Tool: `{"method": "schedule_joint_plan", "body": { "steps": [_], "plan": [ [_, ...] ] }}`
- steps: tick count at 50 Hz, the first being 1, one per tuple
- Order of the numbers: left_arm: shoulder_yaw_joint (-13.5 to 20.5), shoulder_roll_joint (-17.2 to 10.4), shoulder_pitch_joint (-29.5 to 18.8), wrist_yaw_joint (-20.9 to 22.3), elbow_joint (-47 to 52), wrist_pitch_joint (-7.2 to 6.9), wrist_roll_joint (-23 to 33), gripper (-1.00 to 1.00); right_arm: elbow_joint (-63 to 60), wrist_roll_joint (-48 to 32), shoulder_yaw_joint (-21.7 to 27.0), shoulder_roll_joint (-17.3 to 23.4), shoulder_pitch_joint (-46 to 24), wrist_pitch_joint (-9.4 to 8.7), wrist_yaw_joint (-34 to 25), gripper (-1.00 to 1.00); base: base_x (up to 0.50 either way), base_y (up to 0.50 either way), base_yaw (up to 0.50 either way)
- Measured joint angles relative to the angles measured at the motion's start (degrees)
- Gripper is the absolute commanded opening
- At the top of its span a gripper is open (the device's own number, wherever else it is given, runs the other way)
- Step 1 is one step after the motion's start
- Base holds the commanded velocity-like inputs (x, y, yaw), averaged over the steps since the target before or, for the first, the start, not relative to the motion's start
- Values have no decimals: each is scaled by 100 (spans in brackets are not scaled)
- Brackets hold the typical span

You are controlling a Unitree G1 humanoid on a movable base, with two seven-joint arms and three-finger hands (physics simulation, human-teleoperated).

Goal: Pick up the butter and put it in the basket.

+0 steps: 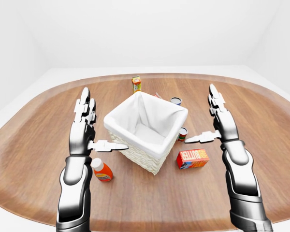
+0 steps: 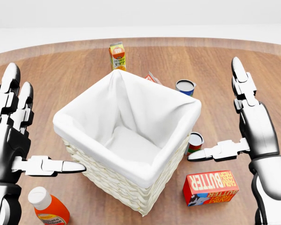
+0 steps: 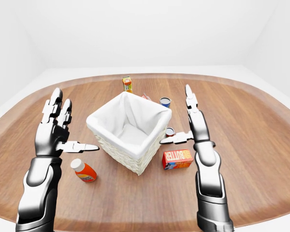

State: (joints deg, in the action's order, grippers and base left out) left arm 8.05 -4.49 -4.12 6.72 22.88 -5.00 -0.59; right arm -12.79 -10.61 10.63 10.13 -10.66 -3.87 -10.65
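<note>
In the left-eye view a wide oval wooden table [image 1: 34, 145] fills the room, and near its middle stands a wicker basket [image 1: 146, 129] lined with white cloth, nothing in it. The left hand [image 1: 83, 126] is raised beside the basket's left side, fingers straight up and thumb stuck out sideways, spread wide and holding nothing. The right hand [image 1: 218, 121] stands the same way on the other side, fingers spread, empty. The butter box [image 1: 192, 158] lies on the table just to the right of the basket's near corner, below the right thumb and apart from it. A ketchup bottle [image 1: 101, 170] stands upright below the left thumb, just to the right of the left forearm.

The head view looks down closer. The butter is at the lower right, its red label facing up, clear of the basket wall. A small red-labelled can [image 2: 194, 142] stands tight against the basket's right side, and a blue open-topped can [image 2: 185, 87] sits beyond it. An orange juice carton [image 2: 117, 56] stands upright toward the table's far edge. A small red-and-white item peeks over the basket's far rim; I cannot tell what it is.

The right-eye view shows the same layout, with both hands apart from everything.
</note>
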Motion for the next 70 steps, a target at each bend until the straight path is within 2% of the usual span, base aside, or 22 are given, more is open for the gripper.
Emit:
{"method": "schedule_joint_plan", "body": {
  "steps": [16, 27, 40, 52, 70],
  "plan": [
    [8, -1, 9, -14, -30, 0, -7, 100, 2491, -221, 418, 1066, -722, 876, -568, 100, 0, 0, 0],
    [-15, 4, -3, -27, -96, 0, 18, 100, 4207, -400, 472, 1618, -989, 887, -919, 100, 0, 0, 0],
    [-36, 14, 9, -40, -178, 0, 45, 100, 7111, -616, 108, 2038, -1742, 887, -734, 100, 0, 0, 0],
    [-27, 21, 37, -54, -222, 0, 41, 100, 8379, -876, -88, 1981, -2077, 887, -354, 100, 0, 0, 0],
    [-10, 29, 75, -87, -280, 0, 7, 100, 8971, -1147, -41, 1636, -2246, 887, 217, 100, 0, 0, 0]
  ]
}}
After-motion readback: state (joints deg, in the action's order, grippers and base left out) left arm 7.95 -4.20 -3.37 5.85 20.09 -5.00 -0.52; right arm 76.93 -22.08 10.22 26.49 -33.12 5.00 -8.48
